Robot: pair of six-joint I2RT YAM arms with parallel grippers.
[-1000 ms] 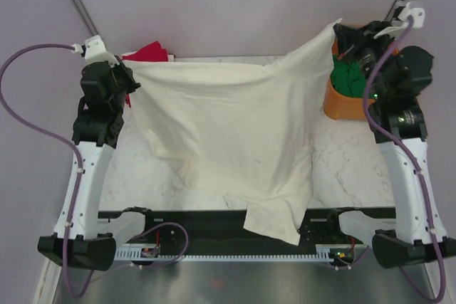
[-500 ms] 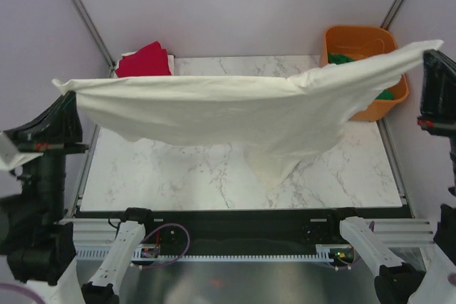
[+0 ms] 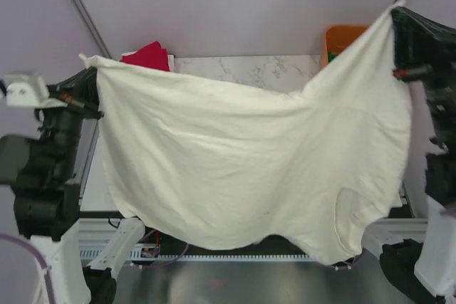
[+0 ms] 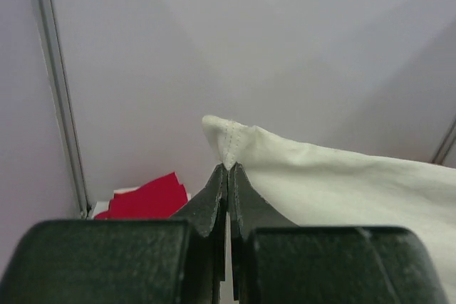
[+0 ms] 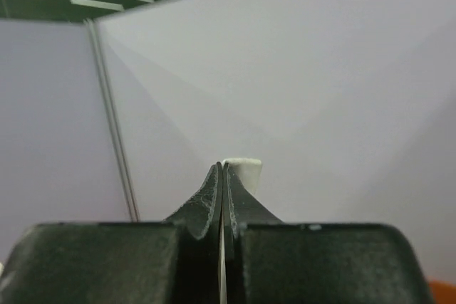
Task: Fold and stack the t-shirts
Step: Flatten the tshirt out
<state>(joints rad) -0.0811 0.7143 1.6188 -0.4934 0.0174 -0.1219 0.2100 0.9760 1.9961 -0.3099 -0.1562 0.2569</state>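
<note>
Above the counter (image 3: 249, 69), the cream-white t-shirt (image 3: 242, 169) hangs as one broad sheet stretched between my two arms. My left tool (image 4: 228, 176) is clamped on one upper corner of the shirt. Its wrist view shows the two fingers pressed together with a stitched point of cloth standing just beyond the tips and the rest of the cloth running off to the right. My right tool (image 5: 222, 172) is likewise closed, with a small white tab of the same shirt showing past its tips. This corner is held higher than the left one, over the counter's far right corner.

From the top view, the upper edge of the shirt sags between the two held corners. The body falls in loose folds and screens most of the counter, down past its near edge. Whether the lowest fold touches anything cannot be told.

At the far left corner of the counter lies the crimson red t-shirt (image 3: 148, 56), bunched and well apart from the hanging shirt. At the far right corner, part of the orange tub (image 3: 345, 37) shows behind the raised cloth.
</note>
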